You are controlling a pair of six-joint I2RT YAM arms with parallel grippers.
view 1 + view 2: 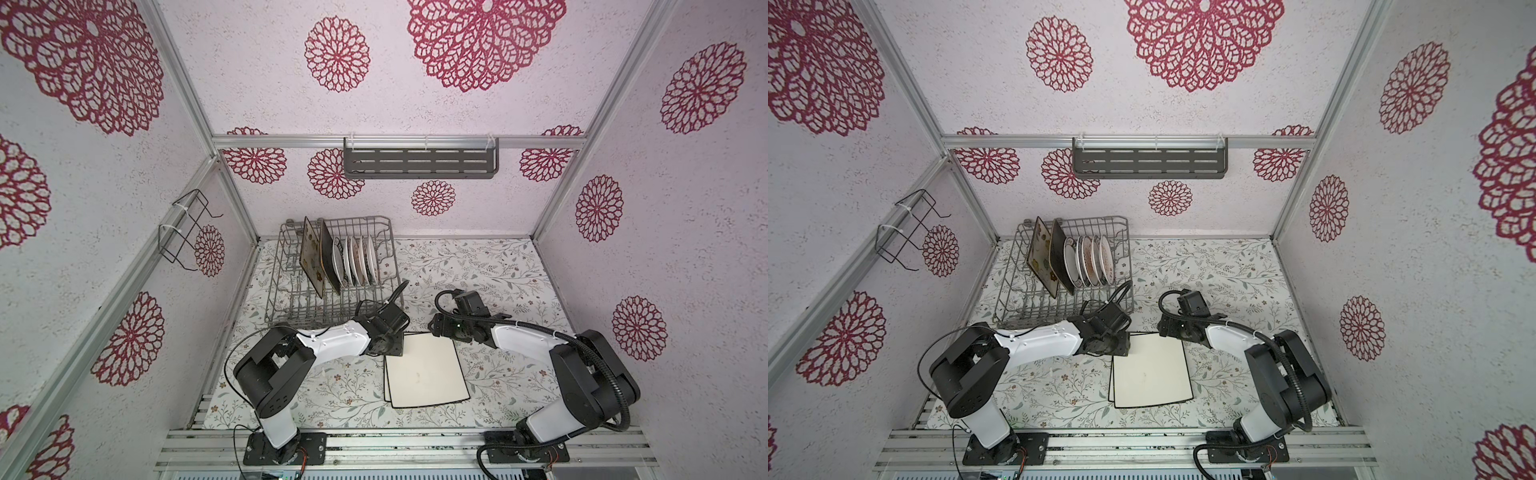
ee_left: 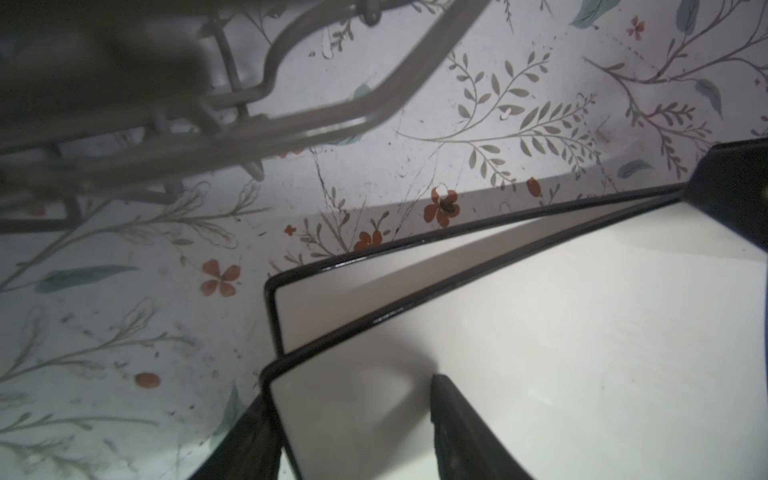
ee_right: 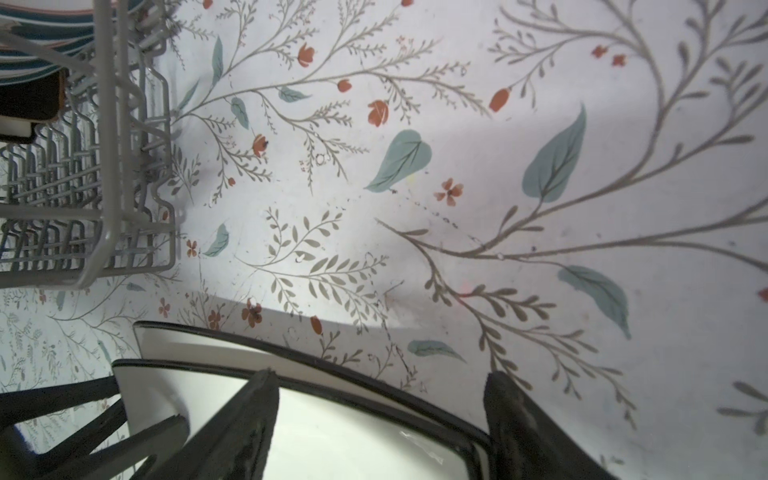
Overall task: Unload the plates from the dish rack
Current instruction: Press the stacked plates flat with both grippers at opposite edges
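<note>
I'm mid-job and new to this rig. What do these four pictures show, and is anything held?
A left arm and a right arm stand at a table. Both top views look down on everything; each wrist view comes from a camera on that arm. The rack, back left, holds a floral plate, a brown plate and round plates. Two white plates lie stacked in front. The left gripper straddles the top plate's corner, jaws apart; the right gripper hangs open over the stack's edge. Nothing looks gripped.
</note>
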